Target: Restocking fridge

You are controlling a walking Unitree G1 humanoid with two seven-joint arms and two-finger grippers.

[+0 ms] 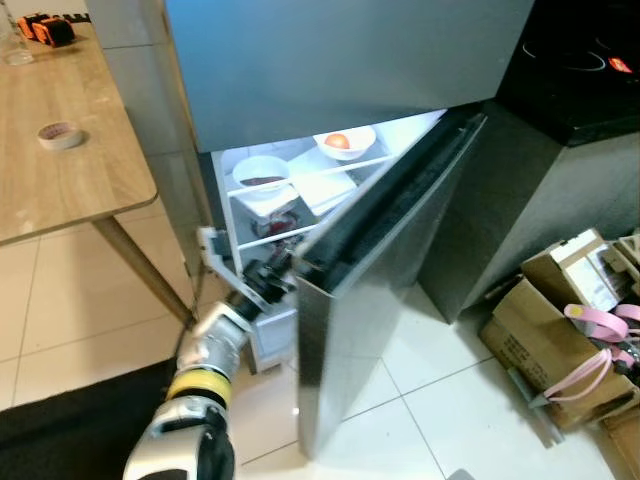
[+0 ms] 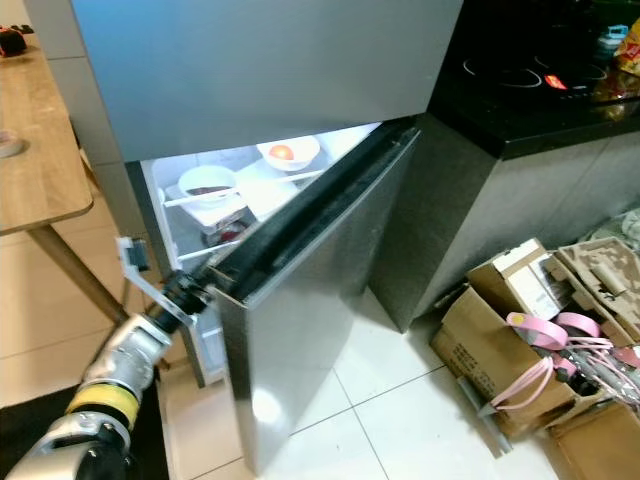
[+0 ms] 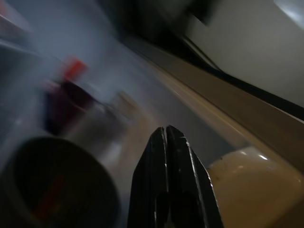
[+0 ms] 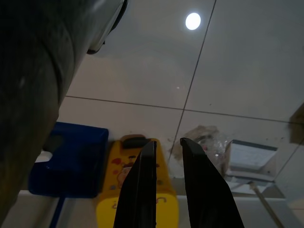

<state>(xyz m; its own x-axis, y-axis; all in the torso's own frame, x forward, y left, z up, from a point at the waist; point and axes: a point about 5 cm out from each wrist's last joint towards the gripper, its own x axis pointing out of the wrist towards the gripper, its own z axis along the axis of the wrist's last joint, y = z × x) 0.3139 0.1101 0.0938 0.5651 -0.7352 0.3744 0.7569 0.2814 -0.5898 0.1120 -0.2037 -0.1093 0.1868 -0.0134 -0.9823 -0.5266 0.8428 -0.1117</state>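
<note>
The grey fridge's lower door point(image 1: 370, 300) stands partly open, and the inside is lit. On its upper shelf sit a white bowl holding an orange-red fruit point(image 1: 343, 142) and a white bowl with something dark in it point(image 1: 262, 175). My left arm reaches into the gap, with my left gripper point(image 1: 268, 272) at the door's inner edge. In the blurred left wrist view the left gripper point(image 3: 166, 130) has its fingers pressed together, with dark containers beyond. My right gripper point(image 4: 167, 142) hangs slightly open over the floor tiles, above a yellow pack point(image 4: 118, 190) and a blue object point(image 4: 71, 161).
A wooden table point(image 1: 60, 190) with a tape roll point(image 1: 60, 134) stands on the left. Right of the fridge is a black counter point(image 1: 580, 70), and cardboard boxes point(image 1: 545, 330) with pink straps point(image 1: 600, 350) lie on the floor. A dark mat point(image 1: 60, 420) lies at my feet.
</note>
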